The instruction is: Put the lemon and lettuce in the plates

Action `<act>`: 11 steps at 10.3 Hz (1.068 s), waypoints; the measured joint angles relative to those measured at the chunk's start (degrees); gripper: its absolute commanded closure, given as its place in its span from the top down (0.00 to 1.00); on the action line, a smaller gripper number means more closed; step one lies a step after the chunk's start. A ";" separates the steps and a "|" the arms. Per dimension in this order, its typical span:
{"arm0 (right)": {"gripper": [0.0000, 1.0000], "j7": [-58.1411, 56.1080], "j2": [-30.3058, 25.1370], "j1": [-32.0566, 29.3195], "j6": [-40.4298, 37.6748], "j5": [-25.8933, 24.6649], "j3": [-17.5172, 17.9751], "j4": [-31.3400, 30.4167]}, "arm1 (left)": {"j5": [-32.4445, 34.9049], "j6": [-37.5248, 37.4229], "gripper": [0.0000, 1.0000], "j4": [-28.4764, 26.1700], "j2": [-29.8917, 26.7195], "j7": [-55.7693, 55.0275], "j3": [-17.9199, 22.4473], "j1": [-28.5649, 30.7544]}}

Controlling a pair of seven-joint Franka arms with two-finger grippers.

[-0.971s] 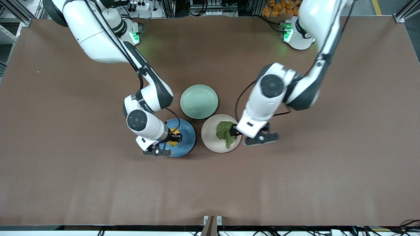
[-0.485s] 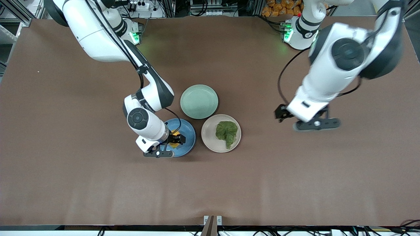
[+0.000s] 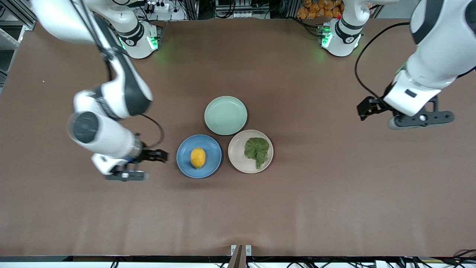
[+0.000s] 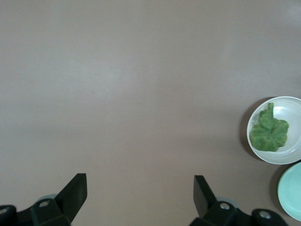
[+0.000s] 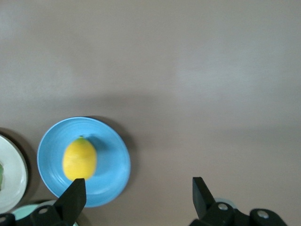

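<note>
The yellow lemon lies in the blue plate. The dark green lettuce lies in the beige-pink plate beside it. My right gripper is open and empty over the bare table, beside the blue plate toward the right arm's end. My left gripper is open and empty over the bare table near the left arm's end. The right wrist view shows the right gripper, the lemon and the blue plate. The left wrist view shows the left gripper, the lettuce and its plate.
A pale green plate stands empty, farther from the front camera than the two other plates and touching close to both. It shows at the edge of the left wrist view. The brown table stretches wide around the plates.
My right gripper has let go of the lemon and drawn away toward the right arm's end. My left arm has swung away from the lettuce plate toward its own end.
</note>
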 measured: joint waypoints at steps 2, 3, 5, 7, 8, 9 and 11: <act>1.00 -5.64 -6.79 -1.66 -8.61 0.00 -3.23 0.19 | 0.00 -0.15 1.00 -0.10 -1.09 0.27 0.01 1.62; 1.00 -8.95 -10.32 -1.81 -12.93 0.07 -5.41 0.20 | 0.00 -0.42 1.00 -0.12 -1.62 0.35 0.03 2.25; 1.00 -12.82 -16.62 -2.59 -18.87 0.10 -7.50 0.16 | 0.00 -0.62 1.00 -0.15 -2.55 0.77 0.02 3.26; 1.00 -12.95 -20.15 -3.06 -22.25 0.10 -7.51 0.29 | 0.00 -0.70 1.00 -0.14 -3.62 1.04 0.04 4.07; 1.00 -12.93 -20.96 -3.05 -23.87 0.10 -7.40 0.67 | 0.00 -1.02 1.00 -0.15 -4.19 1.17 0.05 4.38; 1.00 -12.92 -21.17 -3.05 -24.77 0.10 -7.36 1.18 | 0.00 -1.61 1.00 -0.15 -4.69 1.33 0.01 4.75; 1.00 -12.59 -21.15 -3.04 -24.85 0.11 -7.33 1.35 | 0.00 -1.99 1.00 -0.20 -5.23 1.40 -0.04 5.02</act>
